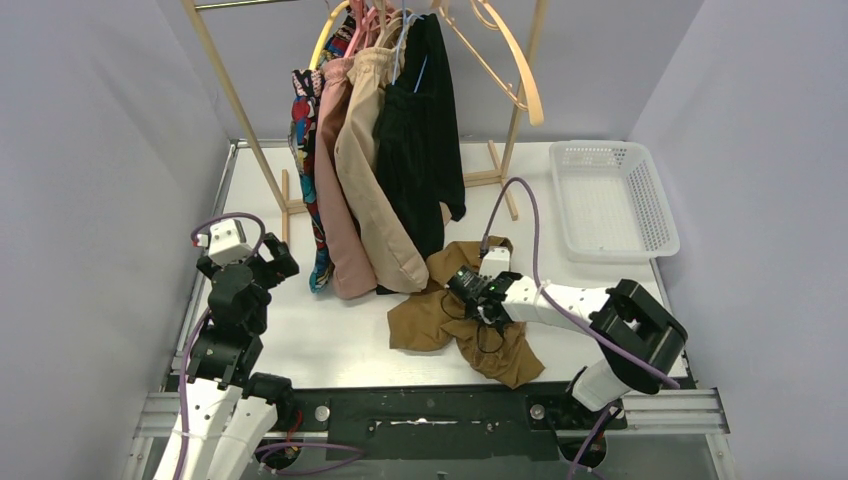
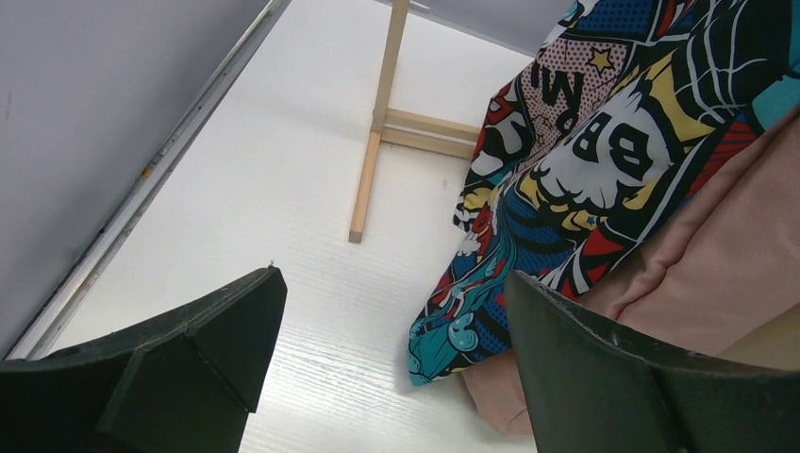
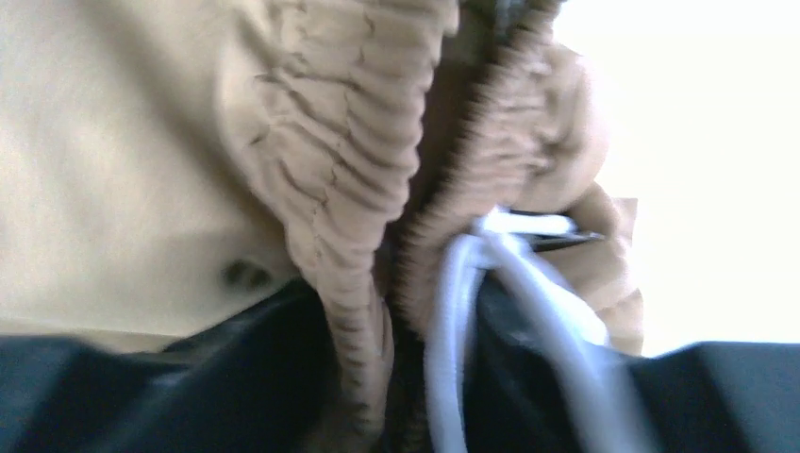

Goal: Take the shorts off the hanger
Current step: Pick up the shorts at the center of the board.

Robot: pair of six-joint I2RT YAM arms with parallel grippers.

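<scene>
We found the brown shorts (image 1: pixel 440 322) already off the rack (image 1: pixel 232 95), crumpled on the table (image 1: pixel 330 340) near the front, with the right gripper (image 1: pixel 480 292) down on them. Only the right wrist view showed the hold: the gathered waistband was pinched between the dark fingers (image 3: pixel 189 387), jaws narrow around the cloth. Beside it ran a white strand (image 3: pixel 453 311), too blurred for us to call drawstring or hanger. We judged this pair freed, and the step in hand as picking it up to move it, perhaps toward the basket (image 1: pixel 655 205).

Four pairs hung pressed together on the rack: comic shorts (image 1: pixel 305 110), pink shorts (image 1: pixel 335 200), beige shorts (image 1: pixel 370 200) and black shorts (image 1: pixel 425 150), with an empty hanger (image 1: pixel 527 85) to their right. The left gripper (image 2: pixel 393 293) stood wide apart with nothing in it, near the comic shorts. Its wrist view showed their hem reaching down to the table, which the top view left unclear.

Next, we judged, the brown pair needed releasing, then a high grip on one hanging waistband, drawn off without dragging its neighbours
</scene>
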